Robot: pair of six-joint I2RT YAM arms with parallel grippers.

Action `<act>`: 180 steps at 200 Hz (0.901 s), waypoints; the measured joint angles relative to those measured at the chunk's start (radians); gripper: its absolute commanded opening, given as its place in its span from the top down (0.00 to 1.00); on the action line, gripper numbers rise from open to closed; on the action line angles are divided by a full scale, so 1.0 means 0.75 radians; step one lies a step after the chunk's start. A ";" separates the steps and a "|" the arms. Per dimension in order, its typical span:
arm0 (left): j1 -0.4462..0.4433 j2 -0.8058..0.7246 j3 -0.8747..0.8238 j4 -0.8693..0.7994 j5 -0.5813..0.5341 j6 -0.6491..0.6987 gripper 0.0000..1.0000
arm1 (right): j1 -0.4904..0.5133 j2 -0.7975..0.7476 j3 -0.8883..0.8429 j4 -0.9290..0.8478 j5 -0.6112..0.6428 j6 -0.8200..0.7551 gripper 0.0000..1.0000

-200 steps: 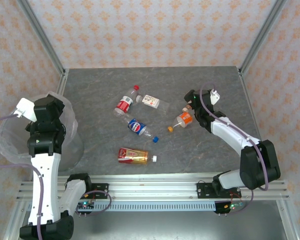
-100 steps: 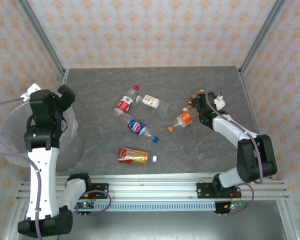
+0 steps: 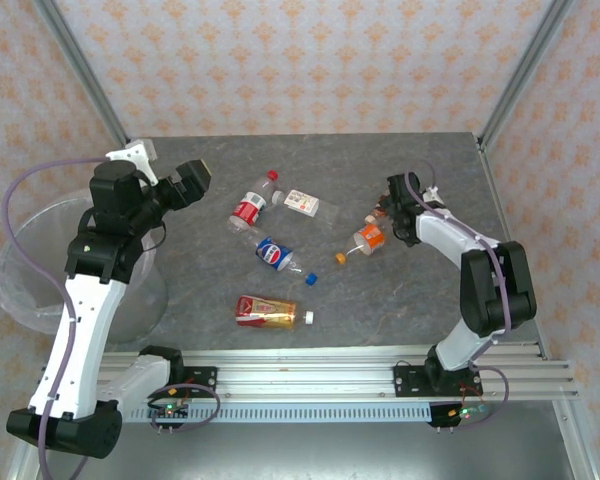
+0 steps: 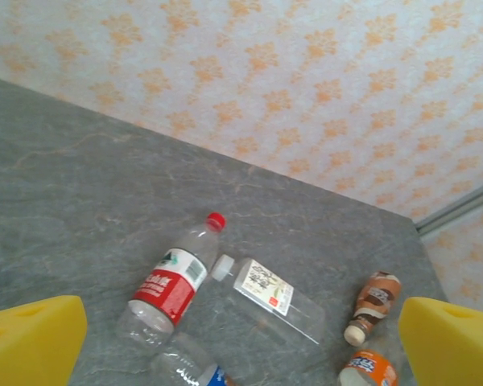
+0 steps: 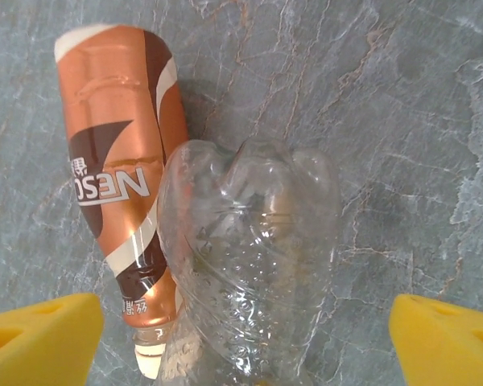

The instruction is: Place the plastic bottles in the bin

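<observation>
Orange-label bottle point(image 3: 368, 238) lies on its side at 3 o'clock on the table point(image 3: 410, 300), cap toward 8. Its clear base sits between your right fingers point(image 5: 40, 334), which stand apart on either side with bare table in one gap and the brown bottle's neck in the other, so nothing is clamped yet. Main risk: the brown bottle point(image 5: 117, 185) lies right against that base, so a finger could land on it, pinch both bottles, or shove it rolling. The wall also looks thin and slick, so a squeeze at the very end may crumple it or squirt it out. A grip that far from the cap likely lets the bottle droop and swing. The other plastic bottles lie apart around centre: red-label bottle point(image 3: 250, 207) and white-label bottle point(image 3: 305, 203) at 12, blue-label bottle point(image 3: 275, 254) in the middle, red-and-yellow bottle point(image 3: 265, 311) at 6. The bin point(image 3: 20, 300) is way over at 9 o'clock, off the table's left edge and partly behind the left arm. That means a long carry over the loose bottles and into that arm's space, so watch for a clash or a drop short of the rim. Left fingers point(image 4: 32, 338) are spread wide with nothing between them, hovering at 10 o'clock and looking down on the red-label bottle. The table is smooth grey marbled stone-look, so round bottles will roll. Walls are pale with an orange flower print, with metal frame posts at the corners and a rail along the near edge.
</observation>
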 measured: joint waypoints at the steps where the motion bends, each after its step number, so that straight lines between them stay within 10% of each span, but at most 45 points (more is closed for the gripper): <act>1: -0.001 0.001 -0.001 0.003 0.003 0.000 0.00 | 0.000 0.002 0.002 -0.001 -0.001 0.002 0.16; 180: -0.012 0.045 -0.041 0.032 0.027 0.007 0.00 | 0.000 0.163 0.083 -0.063 -0.092 0.115 0.22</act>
